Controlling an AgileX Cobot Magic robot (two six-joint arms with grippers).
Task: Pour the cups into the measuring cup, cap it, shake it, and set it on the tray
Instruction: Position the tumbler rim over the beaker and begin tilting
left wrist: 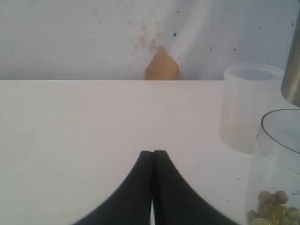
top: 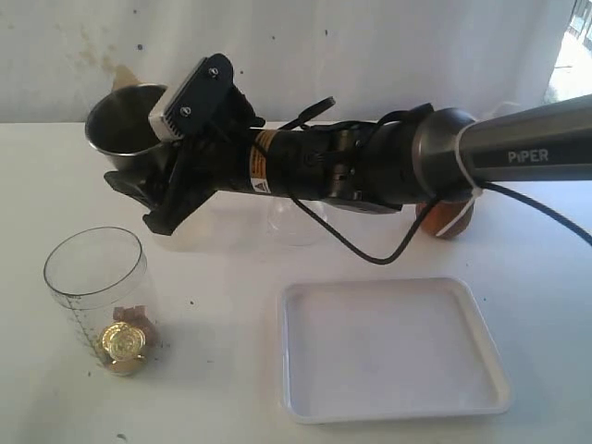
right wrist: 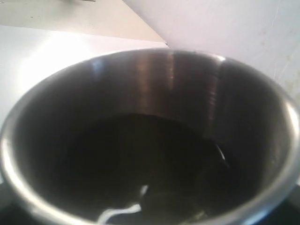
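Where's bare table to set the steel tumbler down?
In the exterior view, bare table lies between the measuring cup and the tray, and right of the tray. The tray's floor is bare too. Crowded: upper left, where the right gripper, steel tumbler and clear plastic cup bunch.

Looks like a robot test bench, probably a lab: flat white tabletop (top: 231, 379), stained white backdrop sheet (top: 370, 46), black-and-grey arm marked PIPER (top: 527, 139).
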